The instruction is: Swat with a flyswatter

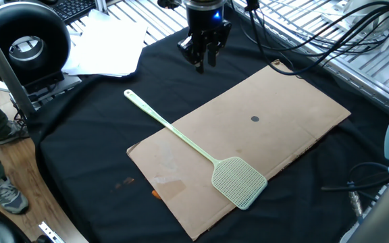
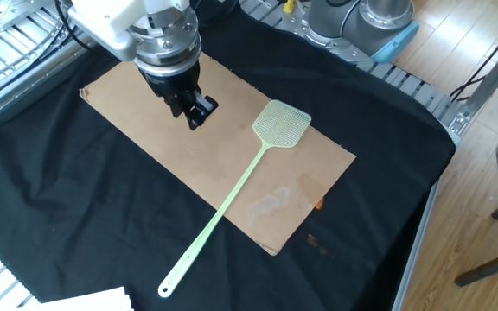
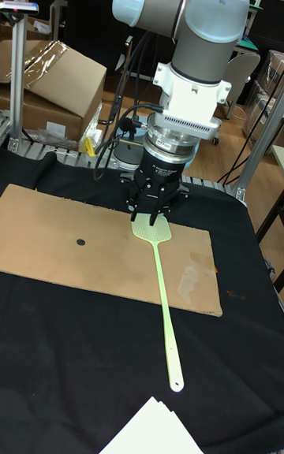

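Observation:
The pale mint-green flyswatter (image 1: 201, 150) lies flat on a brown cardboard sheet (image 1: 282, 121). Its mesh head (image 1: 238, 181) is near the sheet's front edge, and its thin handle runs off onto the black cloth. It also shows in the other fixed view as flyswatter (image 2: 281, 125) and in the tall view as flyswatter (image 3: 160, 280). My gripper (image 1: 206, 63) hangs in the air, pointing down, well apart from the swatter. Its fingers are open with nothing between them. In the other fixed view the gripper (image 2: 194, 113) hovers over the cardboard, left of the mesh head.
A black cloth (image 1: 100, 135) covers the table. A small dark dot (image 1: 254, 119) marks the cardboard. White papers (image 1: 107, 44) and a round black device (image 1: 26, 40) lie at the far left. Cables (image 1: 302, 34) run at the back right. A person's shoe (image 1: 5, 196) is beside the table.

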Controlling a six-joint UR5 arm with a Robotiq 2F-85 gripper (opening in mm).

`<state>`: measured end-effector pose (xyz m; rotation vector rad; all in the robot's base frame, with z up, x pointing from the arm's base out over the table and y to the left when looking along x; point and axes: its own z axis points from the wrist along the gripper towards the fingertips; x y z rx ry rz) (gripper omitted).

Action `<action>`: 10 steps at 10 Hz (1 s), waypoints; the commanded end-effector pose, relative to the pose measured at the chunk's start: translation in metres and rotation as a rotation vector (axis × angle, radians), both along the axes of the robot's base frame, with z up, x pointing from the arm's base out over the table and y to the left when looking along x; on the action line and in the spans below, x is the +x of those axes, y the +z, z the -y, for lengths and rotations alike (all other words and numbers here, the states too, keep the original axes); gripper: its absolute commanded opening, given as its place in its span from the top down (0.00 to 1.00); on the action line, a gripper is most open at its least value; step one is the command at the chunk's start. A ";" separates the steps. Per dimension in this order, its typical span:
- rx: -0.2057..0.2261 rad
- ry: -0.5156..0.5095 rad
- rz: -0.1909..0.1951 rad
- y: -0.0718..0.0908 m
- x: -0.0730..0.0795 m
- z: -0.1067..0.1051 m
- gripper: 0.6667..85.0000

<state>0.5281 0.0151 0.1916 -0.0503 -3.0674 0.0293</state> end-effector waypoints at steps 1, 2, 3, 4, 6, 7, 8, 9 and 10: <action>0.025 -0.024 0.011 -0.001 0.002 -0.007 0.60; 0.022 -0.029 0.013 -0.001 0.003 -0.006 0.62; 0.018 -0.053 0.010 -0.001 0.003 -0.006 0.70; 0.025 -0.107 0.029 0.000 0.010 -0.012 0.94; 0.016 -0.159 0.001 0.008 0.010 -0.020 0.98; 0.022 -0.174 0.006 0.011 0.013 -0.024 0.98; 0.026 -0.185 0.031 0.009 0.019 -0.026 0.98; -0.012 -0.181 0.028 0.008 0.019 -0.018 0.98; -0.030 -0.197 0.029 0.011 0.020 -0.017 0.98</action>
